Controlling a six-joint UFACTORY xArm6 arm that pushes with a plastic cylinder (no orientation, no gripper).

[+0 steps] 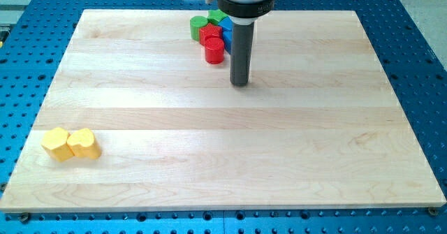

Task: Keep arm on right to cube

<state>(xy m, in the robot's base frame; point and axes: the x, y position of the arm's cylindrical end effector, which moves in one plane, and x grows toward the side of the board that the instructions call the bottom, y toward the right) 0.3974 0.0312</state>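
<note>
Blue cube (227, 30): near the view's top centre of the table (293, 150), part of a tight cluster; mostly hidden by neighbouring blocks and by the rod, so only a sliver of blue shows.

Tool: a straight dark rod with no jaws, nothing to open or close, and nothing held. My tip (240, 84) rests on the table below the blue cube in the view and a little to its right, near but apart from it; the rod's upper part overlaps the cube's right edge in this view.

Red cylinder (214, 50): just below-left of the blue cube, upright, at the cluster's lower edge.

Second red block (208, 33): directly left of the blue cube, touching the cluster; shape unclear.

Green cylinder (198, 26): further left of the blue cube, at the cluster's left edge.

Second green block (217, 16): above-left of the blue cube, partly hidden by the arm; shape unclear.

Two yellow blocks, (56, 144) and (84, 142): far below-left of the blue cube, near the table's lower-left corner, touching each other.
</note>
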